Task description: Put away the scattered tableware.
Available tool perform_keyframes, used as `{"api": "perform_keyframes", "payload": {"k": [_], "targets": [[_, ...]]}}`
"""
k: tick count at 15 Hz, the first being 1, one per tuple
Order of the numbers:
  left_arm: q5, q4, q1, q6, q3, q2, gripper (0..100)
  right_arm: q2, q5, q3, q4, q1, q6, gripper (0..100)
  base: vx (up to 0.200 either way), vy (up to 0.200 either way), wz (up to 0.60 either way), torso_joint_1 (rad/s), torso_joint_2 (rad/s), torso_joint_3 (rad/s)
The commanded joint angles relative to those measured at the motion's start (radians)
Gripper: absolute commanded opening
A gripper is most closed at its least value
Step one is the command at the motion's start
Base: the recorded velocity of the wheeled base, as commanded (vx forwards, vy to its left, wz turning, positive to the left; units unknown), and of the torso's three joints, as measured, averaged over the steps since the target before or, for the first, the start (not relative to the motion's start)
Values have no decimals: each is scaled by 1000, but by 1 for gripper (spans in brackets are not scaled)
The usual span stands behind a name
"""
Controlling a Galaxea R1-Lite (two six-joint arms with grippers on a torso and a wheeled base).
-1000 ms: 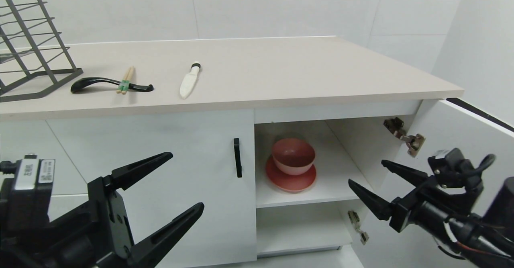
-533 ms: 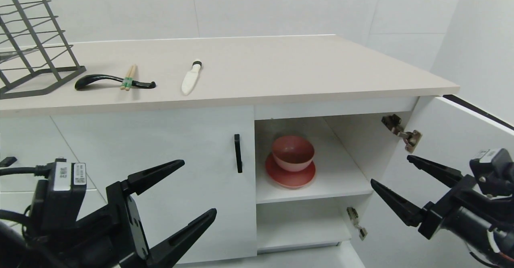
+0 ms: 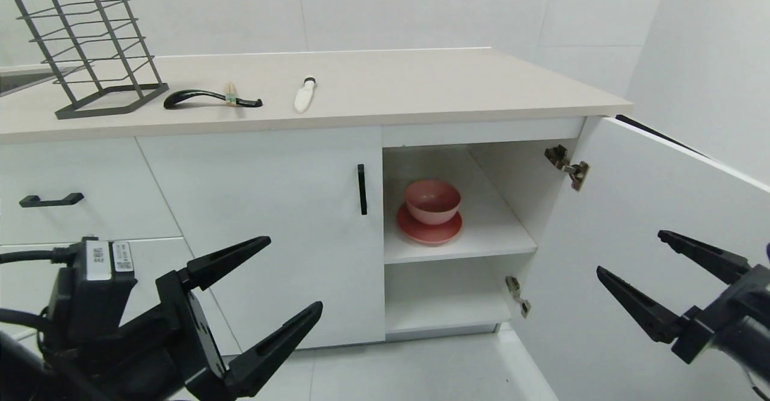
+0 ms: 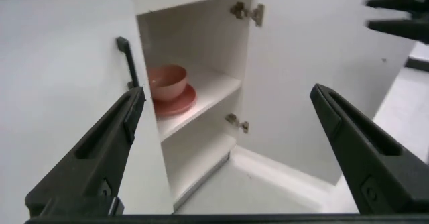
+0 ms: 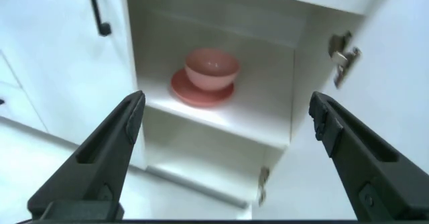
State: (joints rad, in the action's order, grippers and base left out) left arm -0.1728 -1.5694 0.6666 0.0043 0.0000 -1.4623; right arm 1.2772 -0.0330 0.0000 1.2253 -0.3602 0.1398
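Pulled back, left gripper (image 3: 295,272) and right gripper (image 3: 629,251) gape empty; pink bowl (image 3: 432,201) tops red plate (image 3: 421,233).

In front of me the beige countertop (image 3: 421,82) carries a dark wire rack (image 3: 96,46) standing at its far left end. Just to the rack's right lies a black spoon (image 3: 198,97), with a pair of chopsticks (image 3: 230,91) crossing its handle, and a white knife (image 3: 305,95) rests near them, apart from both. Below, in the cabinet (image 3: 264,196), the upper shelf (image 3: 481,232) holds a red plate (image 3: 428,231) toward its left side, and a pink bowl (image 3: 432,201) sits upright on that plate.
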Motion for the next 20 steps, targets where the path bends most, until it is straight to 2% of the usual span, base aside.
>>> {"api": "perform_keyframes", "payload": {"k": [1, 4, 5, 6, 8, 9, 11, 13, 14, 17, 19, 20], "targets": [[41, -1, -13, 0, 0, 27, 100, -159, -1, 0, -86, 92, 18, 100, -200, -200, 0, -2, 2, 2], [174, 0, -44, -1, 0, 97, 100, -328, -4, 0, -251, 179, 20, 100, 0, 0, 0, 0, 0, 0], [256, 0, -84, -1, 0, 126, 100, -455, -5, 0, -366, 219, 15, 100, 0, 0, 0, 0, 0, 0], [325, 8, -99, -4, 0, 151, 100, -549, -15, -2, -458, 250, 17, 100, 0, 0, 0, 0, 0, 0], [397, 38, -101, -15, 0, 218, 100, -676, -51, -20, -586, 274, 18, 100, 0, 0, 0, 0, 0, 0], [404, 109, -111, -21, 0, 307, 100, -783, -70, -55, -719, 288, 18, 100, 0, 0, 0, 0, 0, 0], [403, 226, -196, -26, 0, 442, 100, -931, -77, -104, -899, 291, 18, 100, 0, 0, 0, 0, 0, 0], [401, 330, -271, -27, 0, 559, 100, -1015, -76, -138, -1007, 293, 17, 100, 0, 0, 0, 0, 0, 0], [400, 428, -338, -47, 0, 651, 100, -1050, -76, -158, -1050, 302, 17, 100, 0, 0, 0, 0, 0, 0], [386, 700, -495, -84, 0, 913, 100, -1098, -77, -156, -1058, 359, 11, 100, 0, 0, 0, 0, 0, 0], [346, 810, -552, -96, 0, 1036, 100, -1128, -79, -141, -1061, 369, 4, 100, 0, 0, 0, 0, 0, 0], [299, 893, -587, -96, 0, 1131, 100, -1138, -79, -126, -1061, 371, 3, 100, 0, 0, 0, 0, 0, 0]]}}
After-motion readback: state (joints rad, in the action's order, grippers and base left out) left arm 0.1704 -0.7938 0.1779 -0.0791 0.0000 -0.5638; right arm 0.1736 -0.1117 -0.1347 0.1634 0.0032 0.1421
